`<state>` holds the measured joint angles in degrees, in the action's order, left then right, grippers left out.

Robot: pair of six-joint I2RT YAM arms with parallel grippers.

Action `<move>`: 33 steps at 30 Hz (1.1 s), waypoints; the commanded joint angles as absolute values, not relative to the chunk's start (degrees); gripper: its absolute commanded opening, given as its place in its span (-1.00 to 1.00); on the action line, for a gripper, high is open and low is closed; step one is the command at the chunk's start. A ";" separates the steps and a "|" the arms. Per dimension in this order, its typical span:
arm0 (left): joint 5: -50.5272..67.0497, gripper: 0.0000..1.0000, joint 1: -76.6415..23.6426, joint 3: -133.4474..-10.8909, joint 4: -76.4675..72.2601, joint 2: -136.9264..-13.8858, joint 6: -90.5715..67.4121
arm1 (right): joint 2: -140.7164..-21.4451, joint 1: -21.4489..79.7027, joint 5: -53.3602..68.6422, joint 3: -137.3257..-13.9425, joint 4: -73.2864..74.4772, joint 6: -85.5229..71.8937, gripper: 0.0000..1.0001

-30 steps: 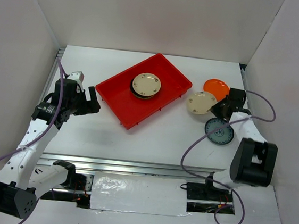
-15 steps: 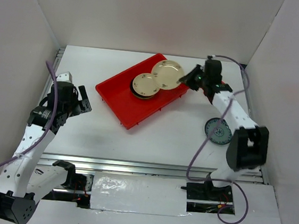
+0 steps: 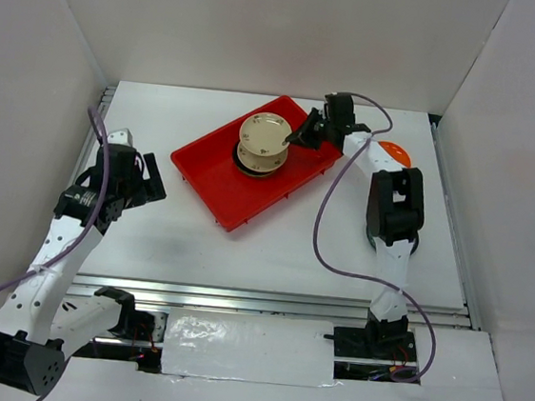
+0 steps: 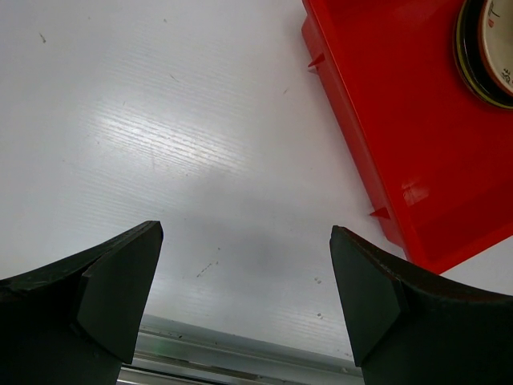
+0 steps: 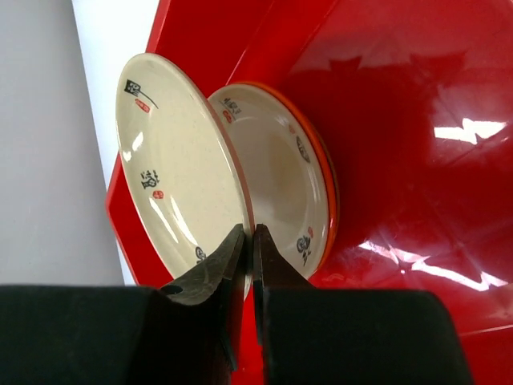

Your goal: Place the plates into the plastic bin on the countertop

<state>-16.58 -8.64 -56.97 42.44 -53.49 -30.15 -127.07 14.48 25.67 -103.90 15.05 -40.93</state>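
The red plastic bin (image 3: 215, 172) lies tilted in the middle of the white countertop (image 3: 273, 239). A stack of plates (image 3: 252, 163) sits in it, with a beige speckled plate on top and darker plates under it. My right gripper (image 3: 290, 140) is shut on the rim of another beige speckled plate (image 3: 261, 131) and holds it tilted just above the stack. In the right wrist view the gripper (image 5: 248, 241) pinches that plate (image 5: 172, 168) beside the stack (image 5: 284, 172). My left gripper (image 3: 151, 181) is open and empty, left of the bin.
An orange plate (image 3: 395, 154) lies right of the bin, partly behind my right arm. White walls close the left, back and right sides. In the left wrist view the bin's near corner (image 4: 385, 152) is at the lower right, with the table's metal front rail below.
My right gripper has picked up the beige plate from the right side of the table and carried it left over the bin to the stack. My left gripper has drawn back slightly.
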 commanded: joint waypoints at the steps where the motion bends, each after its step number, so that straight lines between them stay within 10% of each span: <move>1: -15.56 0.99 -8.35 -57.83 41.49 -53.00 -29.44 | -125.07 14.76 28.13 -106.36 15.03 -39.64 -1.00; 9: -15.47 0.99 -8.44 -57.74 41.48 -52.56 -29.36 | -121.38 16.08 25.75 -100.64 13.80 -37.53 -0.90; 14: -15.03 0.99 -8.35 -57.57 41.22 -52.47 -29.09 | -119.37 16.70 24.79 -99.06 14.33 -37.09 0.73; 16: -14.77 0.99 -8.35 -57.66 41.22 -52.56 -29.00 | -116.91 17.40 23.82 -97.65 13.63 -36.39 0.99; 25: -15.47 0.99 -8.35 -57.48 41.31 -51.68 -29.44 | -86.18 14.25 -5.60 -86.06 24.57 -37.00 1.00; 33: -15.73 0.99 -8.35 -57.75 41.49 -51.68 -29.71 | -65.52 -9.82 -10.37 -57.33 33.92 -41.75 1.00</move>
